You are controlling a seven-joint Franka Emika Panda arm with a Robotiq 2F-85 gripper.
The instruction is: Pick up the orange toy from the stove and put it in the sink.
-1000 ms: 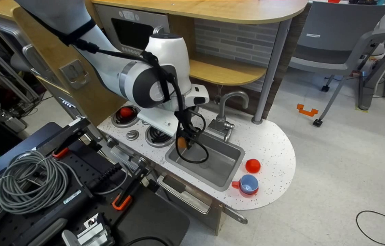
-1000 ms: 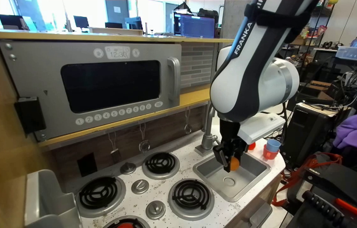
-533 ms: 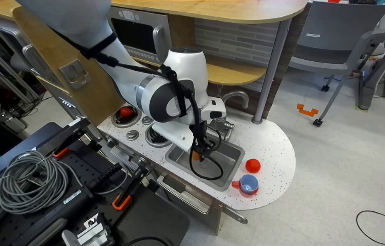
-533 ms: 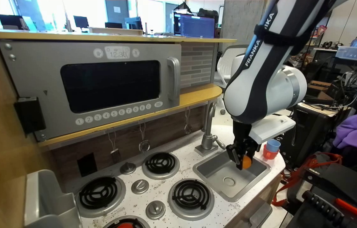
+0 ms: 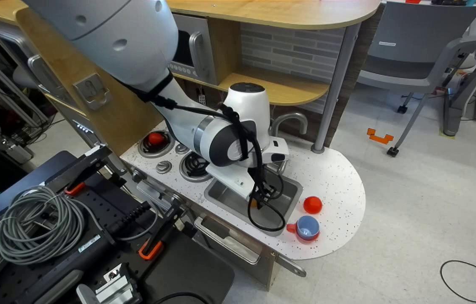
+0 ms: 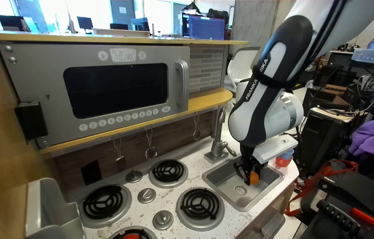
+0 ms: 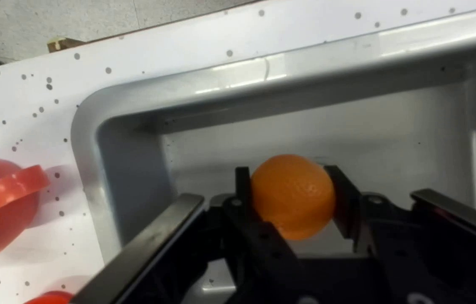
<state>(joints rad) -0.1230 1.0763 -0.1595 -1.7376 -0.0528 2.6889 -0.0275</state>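
The orange toy [image 7: 293,196] is a small round ball held between the two black fingers of my gripper [image 7: 288,173], which is shut on it. In both exterior views the toy [image 5: 254,203] [image 6: 255,178] is over the grey sink basin [image 6: 240,200], within its rim. The sink rim [image 7: 170,93] also shows in the wrist view. I cannot tell the exact gap between toy and basin floor. In an exterior view cables and the arm partly hide the toy. The stove's black burners [image 6: 200,208] lie beside the sink, away from the gripper.
The silver faucet [image 6: 219,132] stands behind the sink. A redder round toy [image 5: 155,138] sits on a far burner. A red ball [image 5: 312,204] and stacked blue and red cups [image 5: 307,227] stand on the counter past the sink. A wooden shelf [image 6: 210,99] juts out above.
The gripper has carried the orange toy away from the stove side, further over the sink, and it now sits a little lower. It stays gripped throughout.
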